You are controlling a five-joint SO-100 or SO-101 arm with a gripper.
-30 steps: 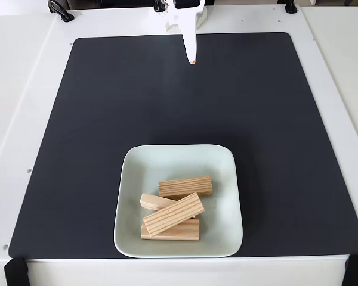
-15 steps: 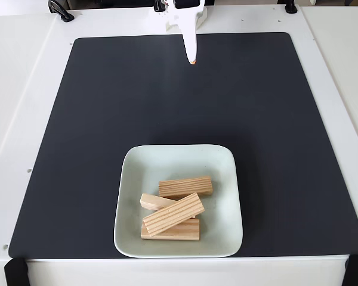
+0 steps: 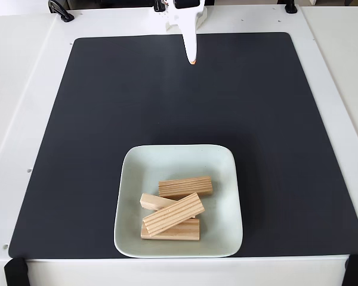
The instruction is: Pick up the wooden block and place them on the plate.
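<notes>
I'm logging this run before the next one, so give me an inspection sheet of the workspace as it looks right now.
Surface: a black mat lies on a white table; the mat is bare apart from the plate.
Job's things: four wooden blocks lie in the mint-green plate: the rear block by itself, the angled top block resting across the left block and the front block.
Clutter: nothing seen.
Tool: the tool hangs at the mat's far edge, well away from the plate, holding nothing; open or shut cannot be told.
Cables: nothing seen.
Surroundings: black clamps at the table's near corners, dark fittings along the far edge.
</notes>
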